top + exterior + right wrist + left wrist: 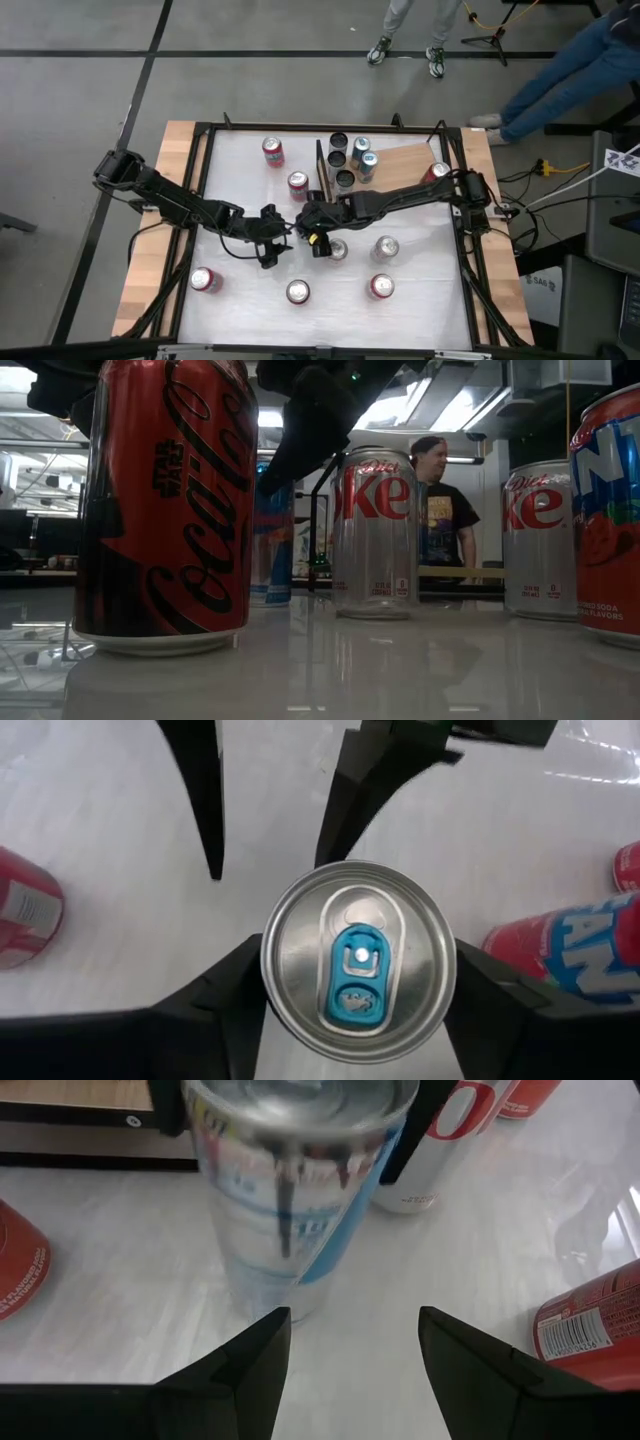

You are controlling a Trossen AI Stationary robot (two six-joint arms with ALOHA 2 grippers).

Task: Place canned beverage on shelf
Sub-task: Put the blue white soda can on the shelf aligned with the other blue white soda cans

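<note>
- The silver can with the blue tab stands upright on the white tabletop near the middle, not on the shelf.
- The right gripper comes down over that can from above; its two fingers sit against opposite sides of the can's top, clamped on it.
- The left gripper hovers low over the tabletop just left of the can, its fingers spread apart and holding nothing, with the can's silver and blue side right in front of them.
- The shelf, a light wooden board with a thin black frame, lies at the far right of the tabletop; five cans stand on its left end.
- A red can stands far left of the shelf, and another just beside the shelf's near left corner.
- Nearer, three cans stand in a loose row: all red; a silver can stands right of the grippers.
- A person in a dark shirt stands beyond the tabletop.
</note>
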